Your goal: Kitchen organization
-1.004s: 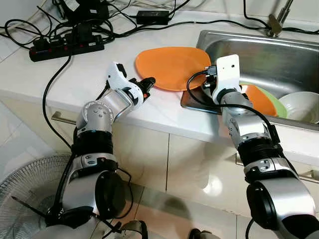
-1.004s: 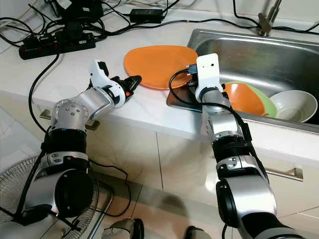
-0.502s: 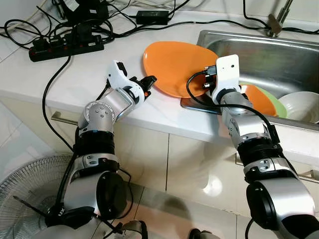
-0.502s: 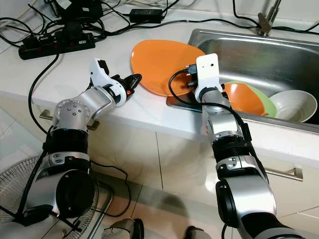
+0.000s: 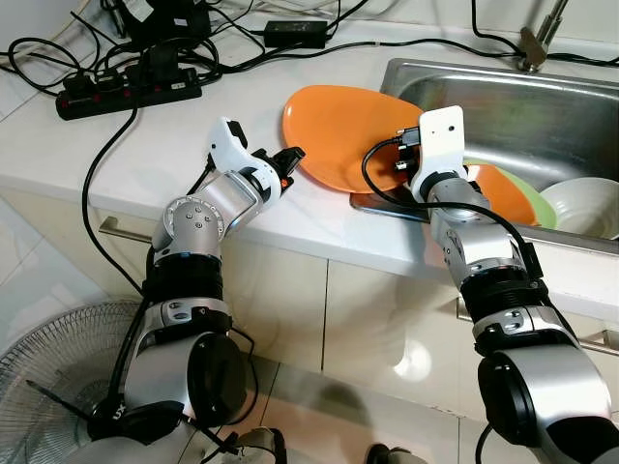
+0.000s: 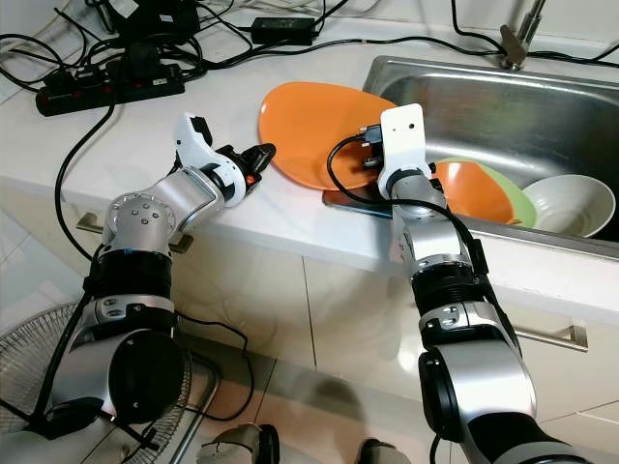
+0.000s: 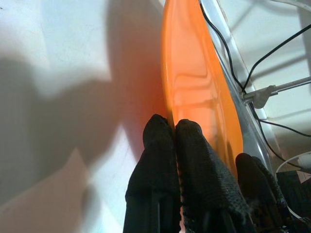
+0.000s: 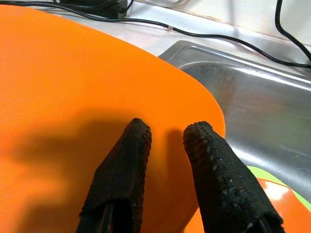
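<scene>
The left tool (image 5: 290, 157) has its two black fingers (image 7: 167, 145) pressed together on the near-left rim of the large orange plate (image 5: 338, 121), pinching its edge. The plate is tilted, its left side raised off the white worktop (image 5: 145, 145) and its right side sloping down towards the sink (image 5: 542, 106). The right tool (image 8: 167, 141) sits just over the plate's right part, beside the sink's near-left corner; its fingers are spread a little apart and close to the orange face, and I cannot tell whether they touch it.

Inside the sink, to the right, lie a smaller orange dish (image 5: 508, 193), a green plate (image 5: 534, 198) under it, and a white bowl (image 5: 585, 208) at the far right. On the far left of the worktop a black power strip (image 5: 131, 92) and a tangle of cables (image 5: 222, 39) lie well apart from the plate.

Judging by this, the tidying is under way but not finished: three dishes are already in the basin, while the large plate is lifted at one edge and not yet settled anywhere. It looks to be mid-transfer over the sink's rim, and what remains is to bring it to rest and let go.
</scene>
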Robot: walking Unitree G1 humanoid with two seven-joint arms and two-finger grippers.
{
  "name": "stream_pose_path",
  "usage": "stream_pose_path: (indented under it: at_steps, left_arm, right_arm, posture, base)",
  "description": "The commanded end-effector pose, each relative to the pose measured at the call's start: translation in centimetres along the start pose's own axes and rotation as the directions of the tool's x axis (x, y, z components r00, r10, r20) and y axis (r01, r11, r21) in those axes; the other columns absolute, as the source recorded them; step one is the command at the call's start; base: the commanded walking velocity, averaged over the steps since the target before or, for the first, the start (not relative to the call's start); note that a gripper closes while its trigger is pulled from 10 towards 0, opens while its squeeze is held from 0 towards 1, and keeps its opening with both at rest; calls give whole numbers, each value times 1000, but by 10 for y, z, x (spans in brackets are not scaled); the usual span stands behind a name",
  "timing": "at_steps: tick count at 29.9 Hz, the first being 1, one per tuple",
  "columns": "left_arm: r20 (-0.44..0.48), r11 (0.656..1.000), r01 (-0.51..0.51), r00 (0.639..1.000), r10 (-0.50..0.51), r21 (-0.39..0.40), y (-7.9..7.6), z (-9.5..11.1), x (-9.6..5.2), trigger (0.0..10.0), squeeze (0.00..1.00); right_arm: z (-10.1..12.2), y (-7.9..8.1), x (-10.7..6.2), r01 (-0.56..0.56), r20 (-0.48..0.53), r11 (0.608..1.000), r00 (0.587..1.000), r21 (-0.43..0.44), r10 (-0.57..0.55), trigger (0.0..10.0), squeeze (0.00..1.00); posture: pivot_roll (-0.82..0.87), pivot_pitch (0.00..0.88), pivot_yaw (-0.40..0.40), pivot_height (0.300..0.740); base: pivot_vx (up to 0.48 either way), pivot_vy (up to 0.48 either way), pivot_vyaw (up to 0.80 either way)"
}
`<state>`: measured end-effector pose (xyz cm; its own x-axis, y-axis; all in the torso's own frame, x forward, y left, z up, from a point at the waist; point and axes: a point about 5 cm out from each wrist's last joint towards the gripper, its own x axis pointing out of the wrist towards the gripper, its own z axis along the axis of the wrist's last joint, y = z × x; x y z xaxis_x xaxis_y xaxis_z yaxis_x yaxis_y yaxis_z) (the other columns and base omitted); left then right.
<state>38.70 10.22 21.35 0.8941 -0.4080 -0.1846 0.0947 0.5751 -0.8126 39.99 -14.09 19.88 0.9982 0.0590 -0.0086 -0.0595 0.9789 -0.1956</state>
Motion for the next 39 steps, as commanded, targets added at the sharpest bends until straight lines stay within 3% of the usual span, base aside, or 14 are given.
stream_pose_path:
  at_steps: [1,5,6,7,11,12,13,14,26,31,35,39]
  left_arm:
    - [25,999,29,999,-29,30,-10,7,-1,0,0]
    - [39,999,38,998,-39,31,-12,8,-1,0,0]
    - [89,998,63,994,-64,14,-12,8,-2,10000,0]
    - [152,996,89,985,-87,-6,-11,9,-4,10000,0]
    - [164,996,89,983,-86,-10,-10,10,-5,10000,0]
    - [165,996,85,983,-82,-9,-9,10,-5,10000,0]
    - [166,997,81,983,-79,-8,-8,10,-6,10000,0]
    - [167,997,79,983,-76,-8,-8,11,-6,10000,0]
    - [256,997,59,966,-46,-43,8,21,-17,10000,0]
    - [324,979,159,939,-112,-125,5,26,-24,10000,0]
    - [332,971,187,934,-130,-147,5,25,-25,10000,0]
    - [361,936,265,917,-170,-231,1,23,-26,10000,0]
  right_arm:
    - [2,0,-1,0,9,1000,1000,24,0,10000,0]
    - [3,0,-1,2,15,1000,1000,31,-3,10000,0]
    - [36,-14,-2,51,161,981,984,186,-82,10000,325]
    - [72,-34,-9,60,314,927,931,371,-186,10000,1000]
    - [78,-37,-11,55,338,912,918,406,-206,10000,1000]
    - [77,-36,-11,58,335,912,919,406,-207,10000,169]
    - [77,-36,-11,58,333,912,920,407,-207,10000,169]
    - [77,-36,-11,58,332,911,920,408,-207,10000,0]
    - [68,-37,-12,74,287,901,934,426,-212,10000,0]
    - [66,-36,-12,69,275,893,938,446,-210,10000,0]
    - [66,-36,-12,65,274,888,939,455,-209,10000,0]
    - [63,-36,-13,59,262,870,942,489,-211,10000,0]
  posture:
    - [111,110,78,740]
    - [110,109,78,740]
    - [98,98,69,740]
    - [102,99,68,740]
    - [102,100,69,740]
    - [102,100,69,740]
    - [100,101,69,740]
    - [101,101,69,740]
    - [109,107,66,740]
    - [112,107,60,740]
    - [112,107,60,740]
    - [111,106,57,740]
  base:
    - [0,0,0]
    - [0,0,0]
    - [0,0,0]
    - [0,0,0]
    - [0,0,0]
    - [0,0,0]
    - [0,0,0]
    - [0,0,0]
    - [0,0,0]
    - [0,0,0]
    - [0,0,0]
    - [0,0,0]
